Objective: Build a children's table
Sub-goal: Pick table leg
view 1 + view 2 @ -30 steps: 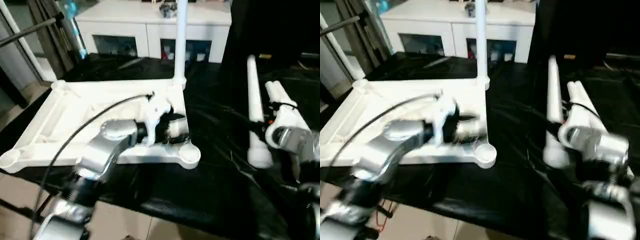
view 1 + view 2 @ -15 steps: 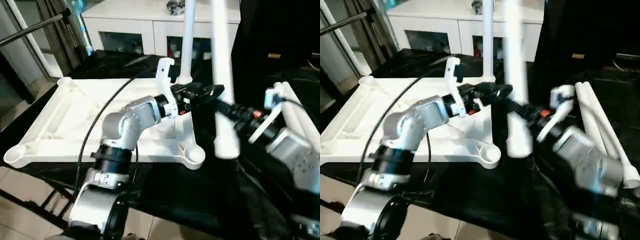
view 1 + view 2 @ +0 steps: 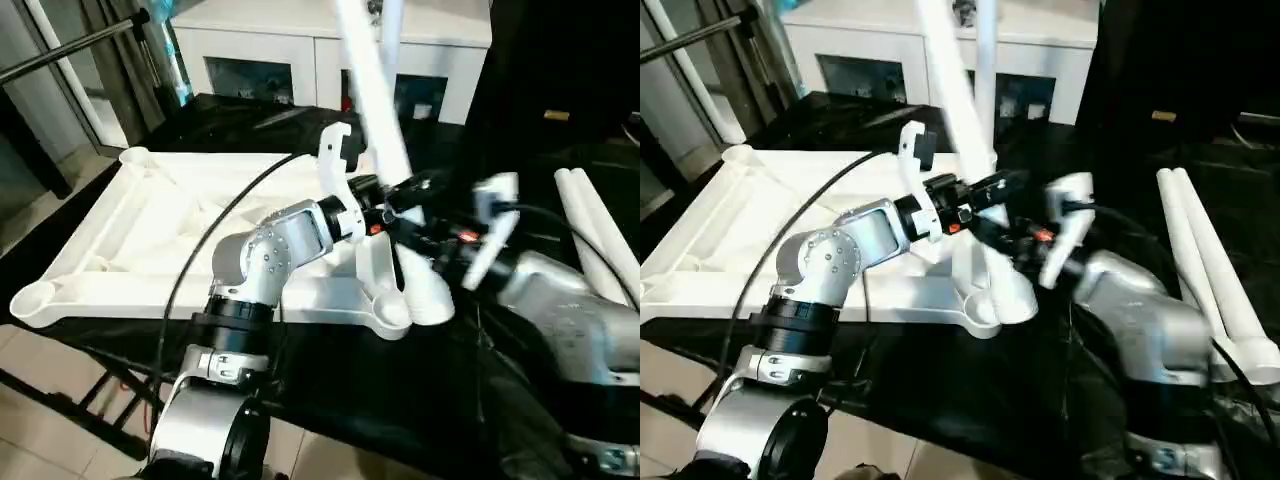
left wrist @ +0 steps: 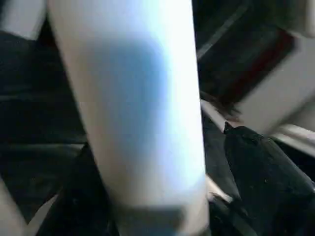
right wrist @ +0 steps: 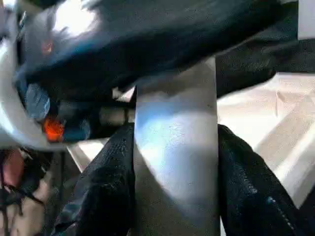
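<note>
2 claws crowd leg | leg top cropped | grip blurred

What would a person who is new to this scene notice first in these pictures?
First, the long white leg held tilted by both grippers at the centre, its thick end by the near corner socket of the upside-down tabletop. The right gripper is closed around it. Another leg already stands upright at the far corner, and two more legs lie on the right.
</note>
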